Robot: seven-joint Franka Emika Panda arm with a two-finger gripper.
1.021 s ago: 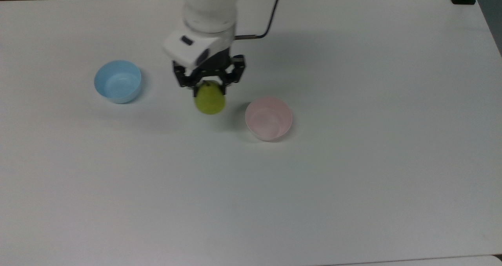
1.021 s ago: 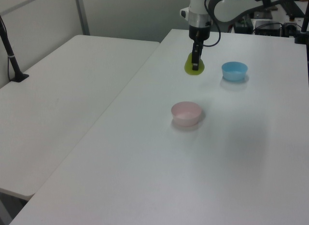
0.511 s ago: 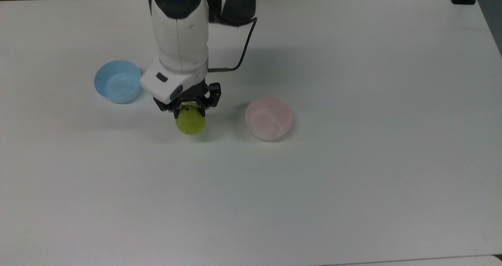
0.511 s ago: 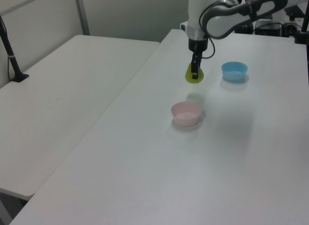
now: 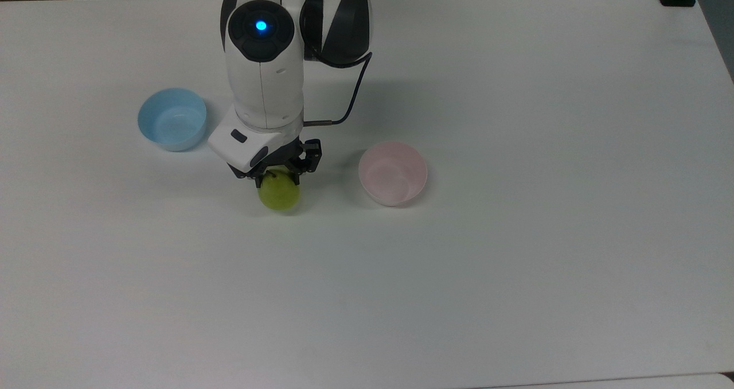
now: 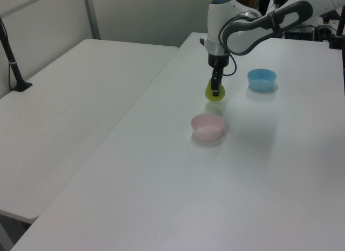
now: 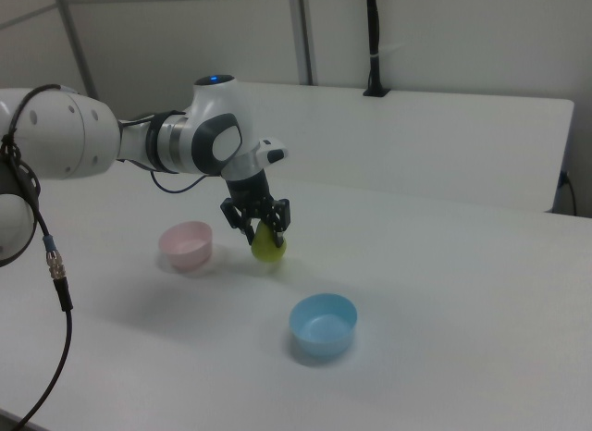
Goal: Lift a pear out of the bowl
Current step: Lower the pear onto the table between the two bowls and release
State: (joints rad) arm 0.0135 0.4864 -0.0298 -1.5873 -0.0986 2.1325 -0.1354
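The tool (image 5: 279, 174) gripped the pear (image 5: 279, 193) low over the tabletop (image 5: 516, 263), left of the bowl (image 5: 393, 174) in the top view; its narrow top-end hold risked a slip.

Since 1 s ago the gripper (image 5: 279, 176) has carried the pear (image 5: 279, 193) toward the top view's lower left, away from the far table edge, and seemingly lower, close above the table (image 5: 516, 263); over the last 0.5 s it moved only slightly, with more of the arm (image 5: 264, 67) over the table
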